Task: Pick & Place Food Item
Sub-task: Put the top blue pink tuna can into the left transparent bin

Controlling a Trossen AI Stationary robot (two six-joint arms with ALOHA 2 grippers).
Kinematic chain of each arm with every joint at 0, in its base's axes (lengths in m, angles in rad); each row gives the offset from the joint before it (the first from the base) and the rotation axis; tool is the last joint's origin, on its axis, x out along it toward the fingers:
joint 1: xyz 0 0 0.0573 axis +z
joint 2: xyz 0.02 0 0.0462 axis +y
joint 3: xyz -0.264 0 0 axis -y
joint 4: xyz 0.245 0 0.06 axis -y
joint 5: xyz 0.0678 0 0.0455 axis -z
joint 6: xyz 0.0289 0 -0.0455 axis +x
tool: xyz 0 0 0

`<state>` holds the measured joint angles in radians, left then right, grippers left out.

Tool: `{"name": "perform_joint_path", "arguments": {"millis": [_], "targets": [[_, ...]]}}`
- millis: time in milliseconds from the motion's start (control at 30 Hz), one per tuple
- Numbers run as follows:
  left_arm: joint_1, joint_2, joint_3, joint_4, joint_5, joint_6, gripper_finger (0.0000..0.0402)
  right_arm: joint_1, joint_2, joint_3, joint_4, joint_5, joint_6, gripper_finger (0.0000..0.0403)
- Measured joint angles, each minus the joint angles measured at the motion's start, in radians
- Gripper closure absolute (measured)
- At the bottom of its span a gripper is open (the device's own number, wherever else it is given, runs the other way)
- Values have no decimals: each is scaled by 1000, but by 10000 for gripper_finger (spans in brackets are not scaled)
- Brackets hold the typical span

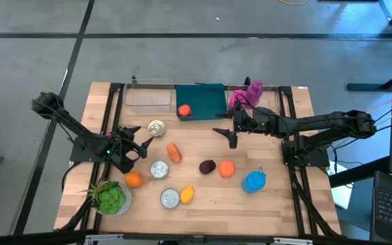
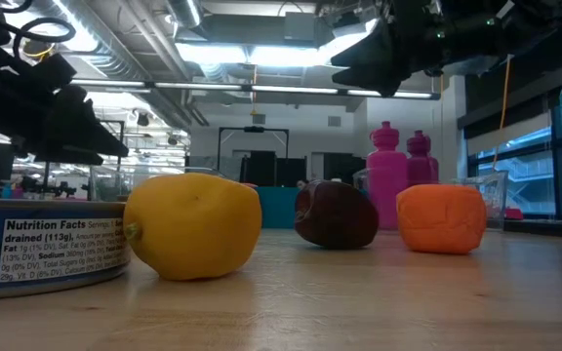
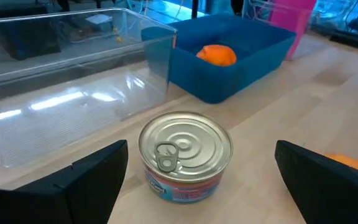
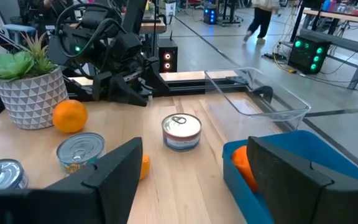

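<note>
One orange food item (image 1: 184, 109) sits in blue bin (image 1: 206, 95) at bench (image 1: 278, 204) back edge; from left wrist, bin wall hides its lower half. Clear tray (image 1: 148, 95) just beside bin. Tin can (image 1: 156, 128) stands in front of tray, ahead of and below left hand (image 1: 140, 141) fingers, spread wide, touching nothing. Right hand (image 1: 228, 133) hovers near bin's front, fingers apart, empty. Low view: yellow fruit (image 2: 193, 226), dark fruit (image 2: 336, 215), orange block (image 2: 442, 218) up close; arms mere silhouettes overhead.
</note>
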<state>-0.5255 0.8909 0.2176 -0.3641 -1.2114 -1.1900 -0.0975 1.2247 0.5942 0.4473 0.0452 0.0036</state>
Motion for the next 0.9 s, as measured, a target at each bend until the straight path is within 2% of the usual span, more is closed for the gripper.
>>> {"name": "perform_joint_path", "arguments": {"millis": [233, 467, 767, 900], "targets": [[0, 97, 0, 6, 0, 0, 3, 0, 0, 0, -2, 0, 0, 115], [0, 252, 0, 120, 8, -1, 6, 0, 17, 0, 1, 0, -1, 115], [74, 385, 1, 199, 92, -19, 6, 0, 99, 0, 68, -8, 5, 115], [115, 410, 0, 243, 134, 29, 6, 0, 116, 0, 92, -8, 7, 115]]}}
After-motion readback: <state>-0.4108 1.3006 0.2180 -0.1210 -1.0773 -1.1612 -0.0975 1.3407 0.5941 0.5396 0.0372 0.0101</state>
